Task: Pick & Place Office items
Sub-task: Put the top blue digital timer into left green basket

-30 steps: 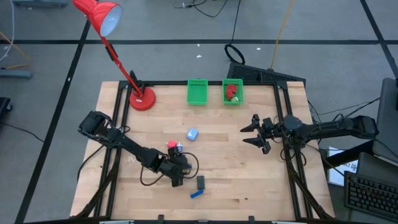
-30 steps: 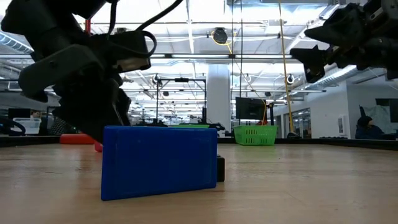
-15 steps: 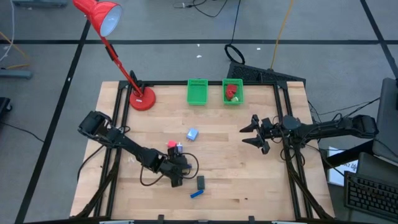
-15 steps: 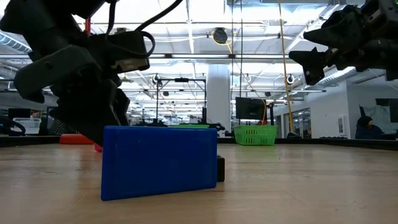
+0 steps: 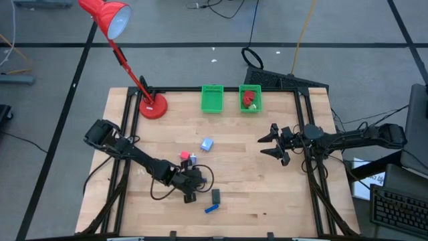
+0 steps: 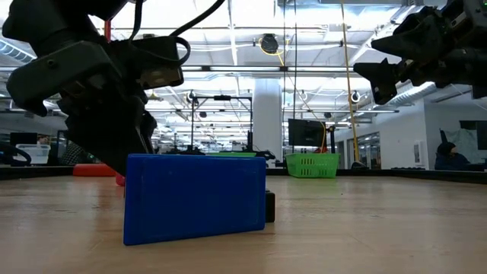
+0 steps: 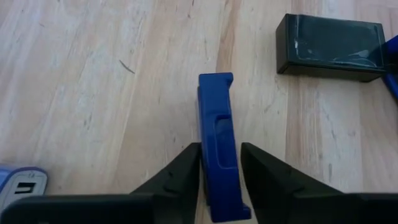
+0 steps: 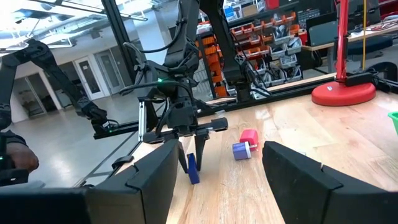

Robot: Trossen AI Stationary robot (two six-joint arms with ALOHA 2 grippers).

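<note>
At the near middle of the wooden surface (image 5: 267,194), the left pincer (image 5: 190,195) points down over a dark blue oblong (image 7: 219,163); in the left wrist view its two fingers (image 7: 181,171) flank the piece on both long sides, closed in to the faces and apparently gripping it, an alignment that suits the narrow width of the item. The oblong lies on the wood rather than raised, so the lift appears not yet begun. Just beside it lies a black oblong (image 5: 216,195), and near that a bright blue piece (image 5: 211,208), which fills the foreground of the low view. A little farther up the surface sit a red block (image 5: 183,155), a small purple-and-silver bit (image 5: 192,159) touching or just beside it, and a pale blue cube (image 5: 206,144). Along the far edge stand two green mesh baskets: the left basket (image 5: 211,98) appears empty, while the right basket (image 5: 250,98) holds something red, which suggests sorting is under way. The right pincer (image 5: 274,144) hovers released, fingers spread, at the right-hand middle of the surface, well apart from the items, presumably waiting. A red desk lamp (image 5: 127,57) stands at the far left corner.
</note>
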